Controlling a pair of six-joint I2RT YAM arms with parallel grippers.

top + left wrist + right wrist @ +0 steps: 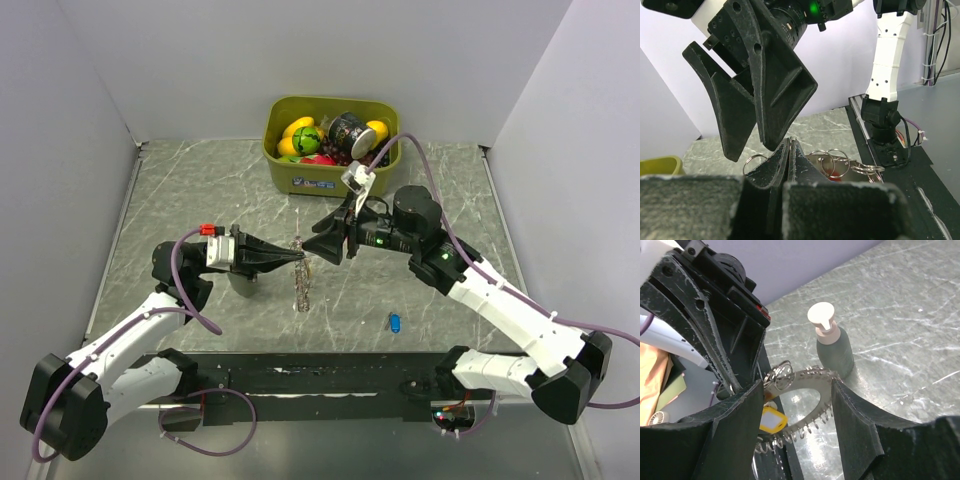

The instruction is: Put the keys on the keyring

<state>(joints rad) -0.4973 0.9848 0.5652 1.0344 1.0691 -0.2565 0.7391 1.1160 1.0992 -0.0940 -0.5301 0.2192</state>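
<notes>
Left end effector (298, 260) is pinched shut on the large silvery-grey metal keyring (302, 287), which hangs in front of the olive-green plastic bin (283, 172). This evidently presents it to the wide-spread right end effector (318, 250). The small blue-tagged key (396, 322) lies on the worktop (450, 190), further in front of the bin.

Olive-green bin (300, 178) on a grey, white-veined marbled table (200, 200); blue key tag (396, 322) in front of the bin; silvery keyring (809, 375); yellow key tag (771, 419); grey-green bottle (835, 352).
</notes>
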